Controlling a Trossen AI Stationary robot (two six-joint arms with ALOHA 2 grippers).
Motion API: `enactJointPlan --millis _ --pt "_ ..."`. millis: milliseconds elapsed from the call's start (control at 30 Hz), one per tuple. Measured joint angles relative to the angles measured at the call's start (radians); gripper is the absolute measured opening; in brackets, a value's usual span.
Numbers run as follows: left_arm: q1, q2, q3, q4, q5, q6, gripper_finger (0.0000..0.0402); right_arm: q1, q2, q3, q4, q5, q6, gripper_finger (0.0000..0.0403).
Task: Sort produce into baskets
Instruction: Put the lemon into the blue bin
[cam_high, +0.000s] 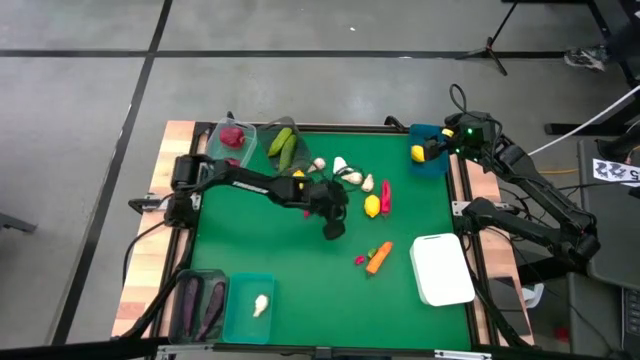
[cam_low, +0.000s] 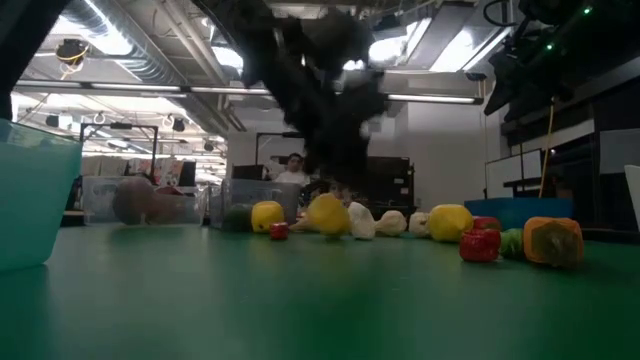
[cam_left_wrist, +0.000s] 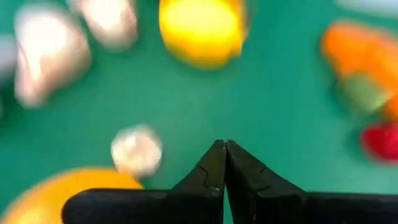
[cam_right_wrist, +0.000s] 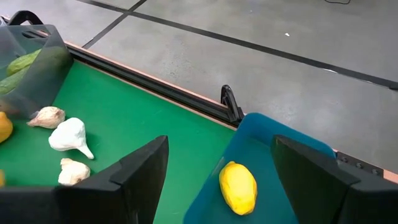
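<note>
My left gripper (cam_high: 335, 228) (cam_left_wrist: 225, 149) is shut with nothing in it, over the green table's middle. Around it lie loose produce: a lemon (cam_high: 372, 206) (cam_left_wrist: 199, 28), garlic bulbs (cam_high: 345, 170) (cam_left_wrist: 46, 56), a small garlic (cam_left_wrist: 135, 149), a red pepper (cam_high: 386, 195) and an orange carrot (cam_high: 378, 258) (cam_left_wrist: 360, 50). My right gripper (cam_high: 432, 152) (cam_right_wrist: 217, 171) stands open above the blue basket (cam_high: 432, 165) (cam_right_wrist: 261, 149) at the far right, where a lemon (cam_right_wrist: 238, 186) lies on the bottom.
Far left stand a clear basket with a red fruit (cam_high: 232, 135) and a smoky grey one with cucumbers (cam_high: 283, 145). Near left are a grey basket with eggplants (cam_high: 197, 305) and a teal one with a garlic (cam_high: 250, 305). A white tray (cam_high: 442, 268) sits near right.
</note>
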Motion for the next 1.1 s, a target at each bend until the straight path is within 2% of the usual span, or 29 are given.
enactJointPlan --millis 100,200,267,333,433,633,1100 --pt "-0.032 -0.047 0.004 -0.043 -0.223 -0.028 0.0001 0.000 0.000 0.000 0.000 0.002 0.000 0.0282" --pt "-0.060 -0.077 0.001 -0.200 -0.470 -0.107 0.0001 0.000 0.000 0.000 -0.001 0.002 0.000 0.0282" --pt "-0.066 -0.103 0.001 -0.286 -0.572 -0.183 0.0001 0.000 0.000 0.000 -0.001 0.002 0.000 0.0282" --pt "-0.056 -0.113 0.004 -0.375 -0.630 -0.263 0.0001 0.000 0.000 0.000 0.000 0.002 0.000 0.0282" --pt "-0.033 -0.091 0.001 -0.516 -0.650 -0.383 0.0000 0.000 0.000 0.000 -0.001 0.002 0.000 0.0282" --pt "0.000 -0.068 -0.003 -0.620 -0.661 -0.554 0.0000 0.000 0.000 0.000 -0.003 -0.005 0.000 0.0282" --pt "0.035 -0.018 -0.014 -0.617 -0.671 -0.622 0.0000 0.000 0.004 0.000 -0.014 -0.004 0.000 0.0282"
